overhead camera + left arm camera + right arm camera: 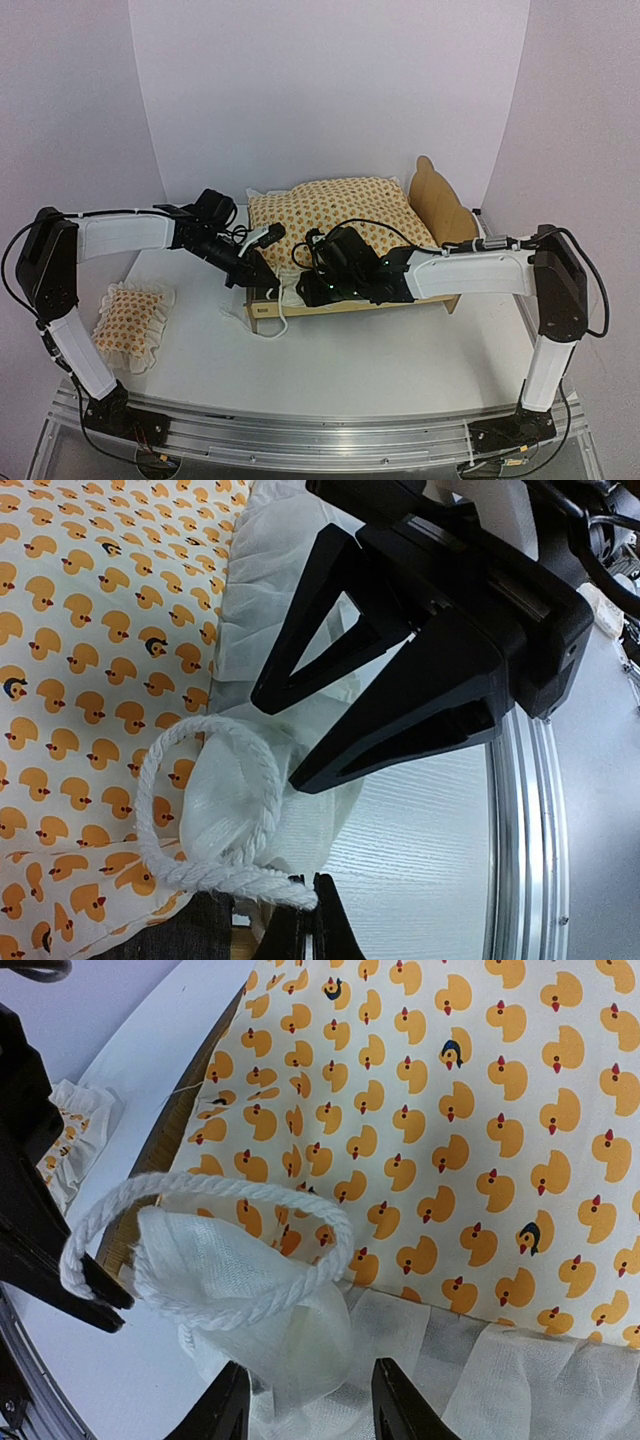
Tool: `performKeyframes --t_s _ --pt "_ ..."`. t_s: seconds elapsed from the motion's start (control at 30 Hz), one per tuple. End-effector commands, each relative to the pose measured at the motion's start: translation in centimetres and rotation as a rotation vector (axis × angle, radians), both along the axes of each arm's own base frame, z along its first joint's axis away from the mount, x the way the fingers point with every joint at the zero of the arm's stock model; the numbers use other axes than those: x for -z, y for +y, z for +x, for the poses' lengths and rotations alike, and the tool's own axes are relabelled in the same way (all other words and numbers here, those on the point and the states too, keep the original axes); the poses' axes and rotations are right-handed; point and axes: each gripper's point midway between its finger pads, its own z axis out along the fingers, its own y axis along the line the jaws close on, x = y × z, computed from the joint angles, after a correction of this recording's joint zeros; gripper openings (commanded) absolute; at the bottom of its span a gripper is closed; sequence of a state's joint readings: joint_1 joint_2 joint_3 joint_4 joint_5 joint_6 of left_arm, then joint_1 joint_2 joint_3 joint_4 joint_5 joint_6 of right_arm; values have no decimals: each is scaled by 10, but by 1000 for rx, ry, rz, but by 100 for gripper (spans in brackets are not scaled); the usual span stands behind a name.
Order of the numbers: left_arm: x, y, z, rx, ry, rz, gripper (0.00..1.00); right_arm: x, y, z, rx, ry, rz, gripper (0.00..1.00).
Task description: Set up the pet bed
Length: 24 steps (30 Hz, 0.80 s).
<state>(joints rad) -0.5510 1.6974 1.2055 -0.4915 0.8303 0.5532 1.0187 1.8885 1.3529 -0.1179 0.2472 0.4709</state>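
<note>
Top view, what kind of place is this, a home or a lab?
Most likely a robot test bench, not a home: a plain white backdrop, a white table edged by a metal rail, and a pet bed as a prop.

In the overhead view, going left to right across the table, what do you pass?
Small pillow → left gripper → right gripper → headboard. The cushion and bed frame span the middle, so I left them out.
</note>
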Motion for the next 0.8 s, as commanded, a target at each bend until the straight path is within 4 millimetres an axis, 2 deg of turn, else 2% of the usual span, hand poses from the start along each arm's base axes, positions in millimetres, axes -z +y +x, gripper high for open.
performKeyframes --t_s 0.0,0.1,0.17,0.4,0.43,0.5,0.63,0.7,0.77 --pt "-7 -9 10 -18 -21 -65 0 -27 2 4 7 -45 57 41" --pt "8 -4 14 -31 -49 -27 0 -28 0 4 11 -48 56 41" --pt "17 0 9 -30 -33 -10 0 -29 -1 4 13 -51 55 41" --pt "34 7 4 -52 -4 32 1 -34 1 2 -2 -53 67 41" --pt "33 7 4 -49 0 37 5 -35 2 2 -9 -54 70 42" --pt "28 8 2 -40 6 37 20 -40 4 0 -22 -58 77 43" --pt "10 8 6 -37 -5 18 42 -55 7 -4 -55 -67 107 47" --pt "2 10 11 -34 -20 16 51 -63 11 -11 -92 -66 129 49" --pt "-5 14 13 -23 -45 20 68 -70 13 -24 -144 -58 151 51"
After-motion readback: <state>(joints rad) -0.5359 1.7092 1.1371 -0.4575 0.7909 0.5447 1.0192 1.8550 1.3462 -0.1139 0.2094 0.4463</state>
